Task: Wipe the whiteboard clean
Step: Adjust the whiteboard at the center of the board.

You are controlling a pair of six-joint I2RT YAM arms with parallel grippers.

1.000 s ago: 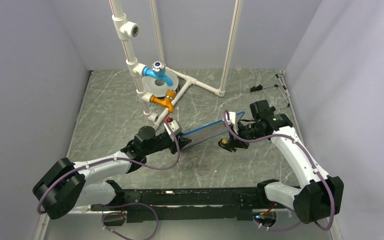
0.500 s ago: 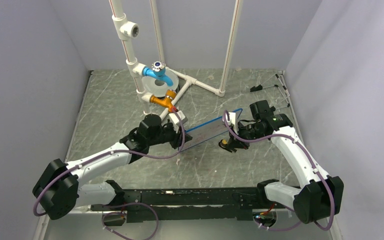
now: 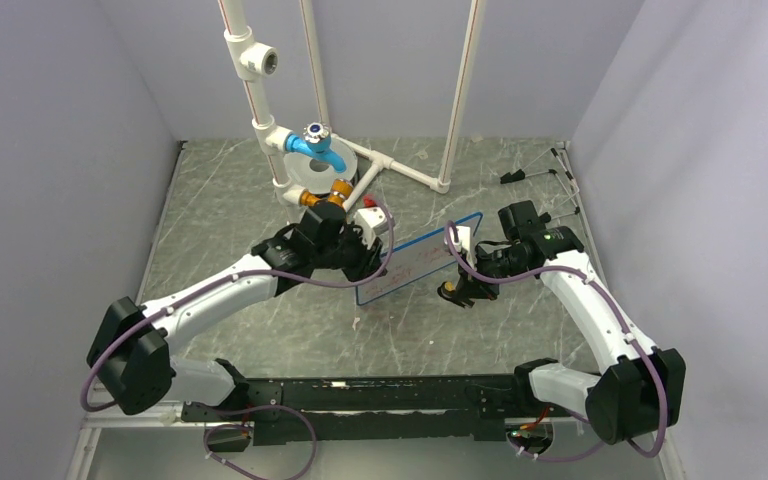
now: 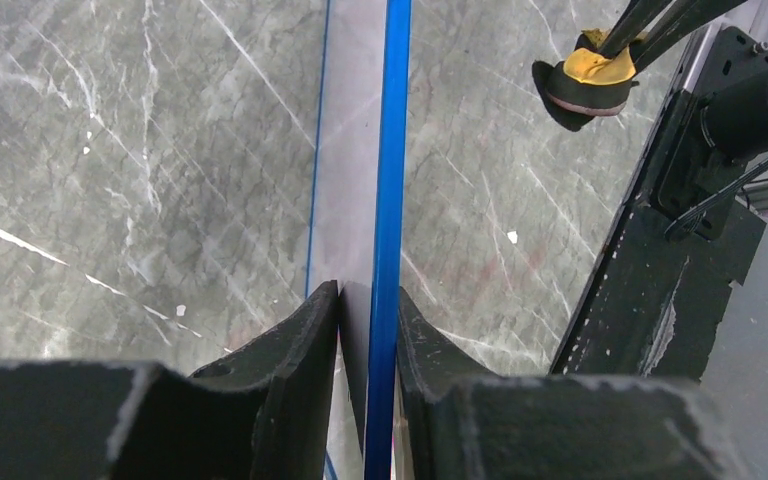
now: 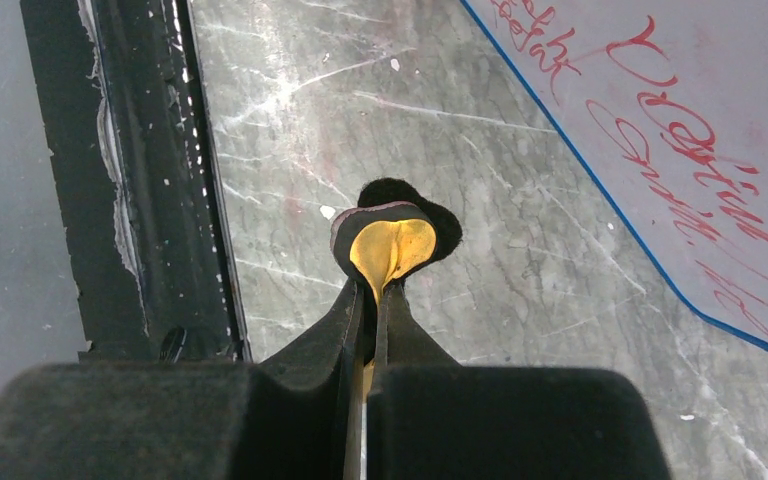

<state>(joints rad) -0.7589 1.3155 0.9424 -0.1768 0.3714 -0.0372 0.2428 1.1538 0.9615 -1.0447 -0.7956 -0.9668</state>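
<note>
Whiteboard (image 3: pixel 422 260), blue rim, red handwriting on its face: was held tilted on edge, rim clamped between the narrowly parted fingers of the left gripper (image 4: pixel 365 305). Yellow-and-black eraser pad (image 5: pixel 390 240): was pinched at the tips of the right gripper (image 5: pixel 368 300), near the board, not touching.

Plain pale grey-purple walls (image 3: pixel 60 120) on three sides, dark grey stone-look bench (image 3: pixel 210 200) with thin white lines, white pipes (image 3: pixel 464 80) standing at the back, soft even light.

Your left arm (image 3: pixel 210 300) and right arm (image 3: pixel 588 300), white shells, black joint housings, purple cables (image 3: pixel 312 440) looped alongside, matte black scuffed fingers (image 4: pixel 290 380).
</note>
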